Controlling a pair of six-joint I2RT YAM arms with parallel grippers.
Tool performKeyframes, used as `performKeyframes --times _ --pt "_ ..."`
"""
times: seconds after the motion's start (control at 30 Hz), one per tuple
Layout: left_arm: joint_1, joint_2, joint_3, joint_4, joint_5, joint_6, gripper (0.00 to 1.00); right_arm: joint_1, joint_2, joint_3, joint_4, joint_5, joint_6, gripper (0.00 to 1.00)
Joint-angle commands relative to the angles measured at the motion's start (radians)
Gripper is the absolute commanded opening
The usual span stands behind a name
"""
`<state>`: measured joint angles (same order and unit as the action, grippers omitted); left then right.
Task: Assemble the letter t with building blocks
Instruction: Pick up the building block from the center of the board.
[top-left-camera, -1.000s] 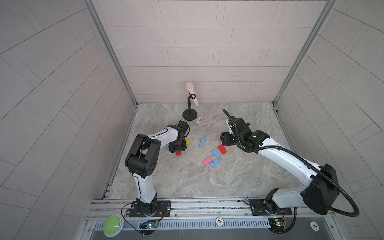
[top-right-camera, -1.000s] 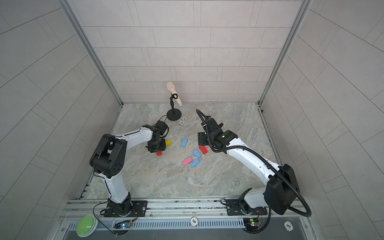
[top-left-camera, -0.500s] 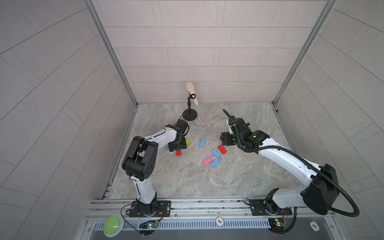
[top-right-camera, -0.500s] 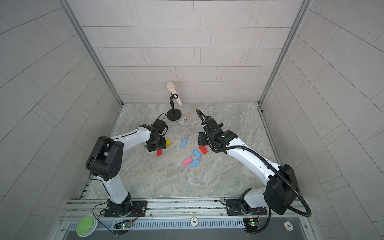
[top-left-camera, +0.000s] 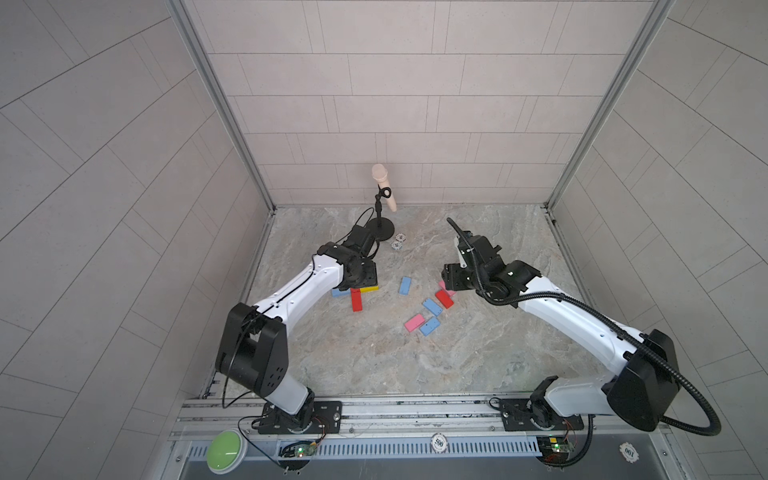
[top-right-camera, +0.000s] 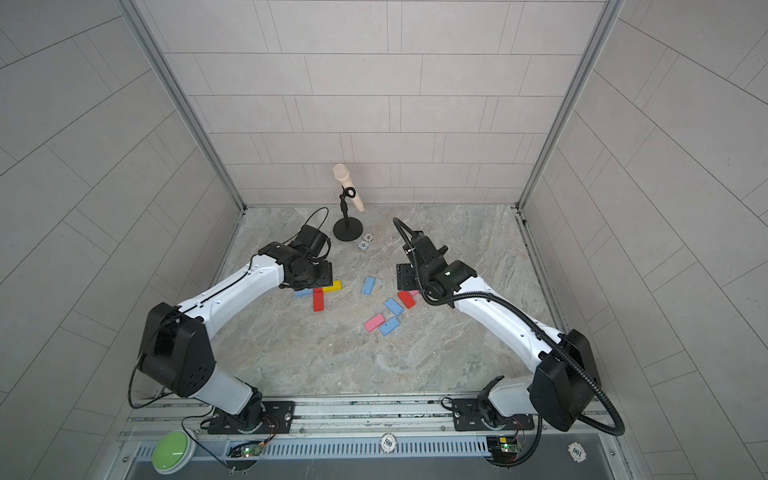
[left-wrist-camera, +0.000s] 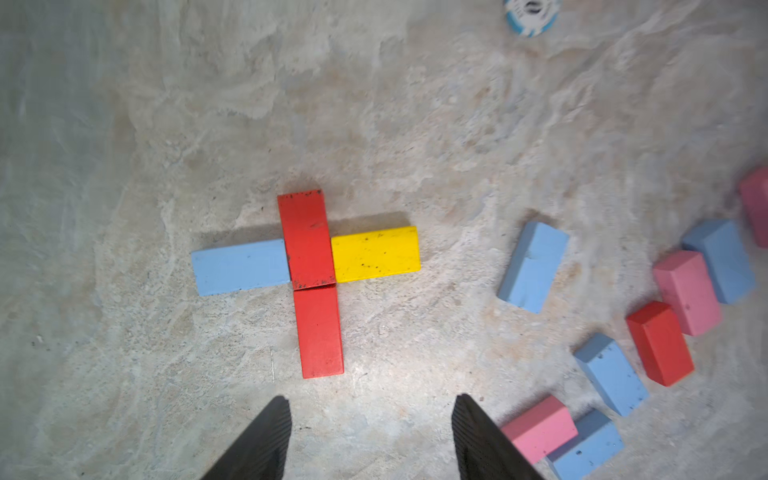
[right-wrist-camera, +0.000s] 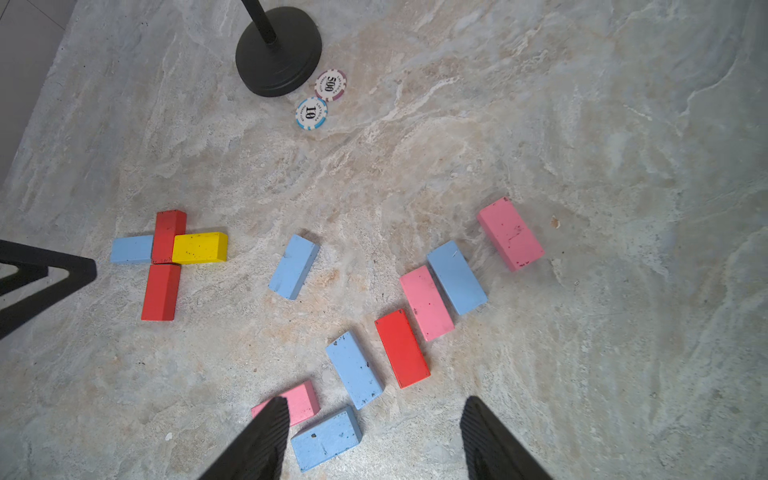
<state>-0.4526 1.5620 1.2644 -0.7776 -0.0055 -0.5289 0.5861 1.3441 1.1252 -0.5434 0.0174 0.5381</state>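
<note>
Top views: in both, left end effector (top-left-camera: 362, 282) hangs over the cross of building blocks (top-left-camera: 356, 300), hiding its upper half; right end effector (top-left-camera: 451, 279) above loose blocks (top-left-camera: 432, 306).
Left wrist: fingers (left-wrist-camera: 266, 436) spread, empty; two red blocks (left-wrist-camera: 307, 239) end to end, light blue block (left-wrist-camera: 241, 266) and yellow block (left-wrist-camera: 376, 253) flanking, flat on tabletop (left-wrist-camera: 166, 124).
Right wrist: fingers (right-wrist-camera: 262, 440) spread, empty; poker chips (right-wrist-camera: 330, 85) beside stand base (right-wrist-camera: 286, 62).

Your arm links (top-left-camera: 307, 286): white shells, small dark screw dots.
Your joints (top-left-camera: 253, 357): chunky black housings.
Your right arm's cable (top-left-camera: 557, 294): black ribbed hose.
Your left gripper (left-wrist-camera: 370, 399): black, ribbed, tapering fingers (left-wrist-camera: 262, 440).
</note>
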Motion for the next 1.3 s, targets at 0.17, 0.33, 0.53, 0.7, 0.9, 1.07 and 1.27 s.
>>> performKeyframes --times 0.17,0.33,0.53,0.7,0.9,1.07,1.27 --pt "-0.076 0.049 0.1 -0.067 -0.019 0.074 0.66 -0.007 -0.067 -0.009 -0.027 0.055 -0.016 0.71" --pt "-0.142 0.163 0.214 -0.103 -0.023 0.09 0.65 -0.014 -0.105 -0.026 -0.034 0.072 -0.014 0.72" --pt "-0.205 0.341 0.369 -0.156 -0.027 0.076 0.64 -0.023 -0.123 -0.022 -0.068 0.088 -0.026 0.72" --pt "-0.231 0.446 0.452 -0.168 -0.026 0.063 0.63 -0.031 -0.135 -0.024 -0.079 0.086 -0.033 0.72" --pt "-0.238 0.522 0.49 -0.189 -0.04 0.043 0.62 -0.046 -0.144 -0.026 -0.089 0.078 -0.038 0.72" --pt "-0.238 0.558 0.505 -0.205 -0.062 0.03 0.62 -0.051 -0.149 -0.037 -0.085 0.074 -0.035 0.72" --pt "-0.236 0.618 0.539 -0.218 -0.064 0.032 0.61 -0.052 -0.146 -0.039 -0.079 0.067 -0.032 0.72"
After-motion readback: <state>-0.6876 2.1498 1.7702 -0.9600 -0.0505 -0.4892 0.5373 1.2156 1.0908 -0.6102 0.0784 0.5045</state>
